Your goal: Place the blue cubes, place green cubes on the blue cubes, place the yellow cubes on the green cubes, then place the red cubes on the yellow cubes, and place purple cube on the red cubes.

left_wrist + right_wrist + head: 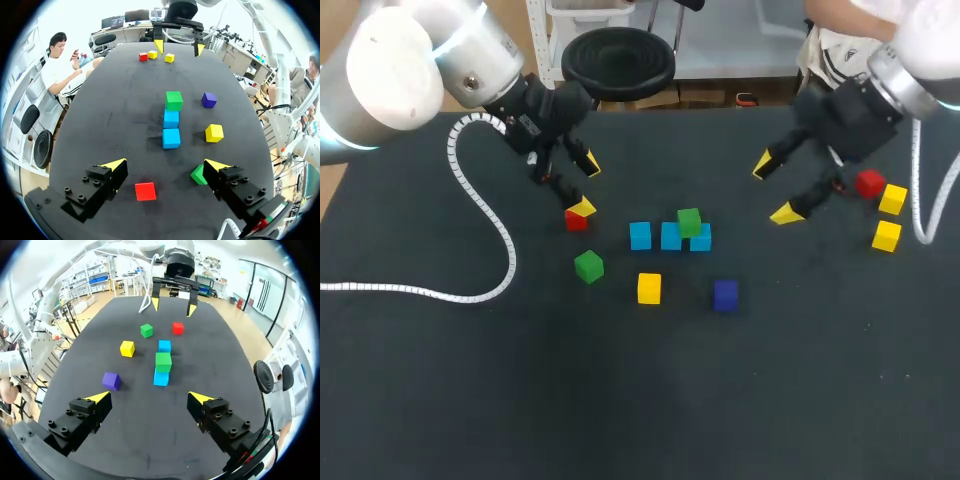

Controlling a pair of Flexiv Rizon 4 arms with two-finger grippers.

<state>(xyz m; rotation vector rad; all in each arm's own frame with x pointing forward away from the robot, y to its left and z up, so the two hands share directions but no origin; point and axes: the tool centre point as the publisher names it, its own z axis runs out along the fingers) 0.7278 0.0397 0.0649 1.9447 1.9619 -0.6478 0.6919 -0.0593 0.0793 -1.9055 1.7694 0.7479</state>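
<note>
The left gripper (586, 187) hung with its fingers apart, holding nothing. The near red cube (576, 221) lay on the table at its lower fingertip and, in the left wrist view, between the open fingers. Near it lay the loose green cube (588, 266), then a single yellow cube (649, 288).

In the middle, three blue cubes (640, 235) formed a row, with the stacked green cube (689, 222) on the two right-hand ones. The purple cube (725, 294) lay near them.

The right gripper (772, 189) was likewise spread and empty. Beyond it lay another red cube (869, 183) and two yellow cubes (892, 198).

Judgement: the green layer was in hand. The next move called for gripping the loose green cube, not the red one, and setting it on the blue row beside its fellow.
</note>
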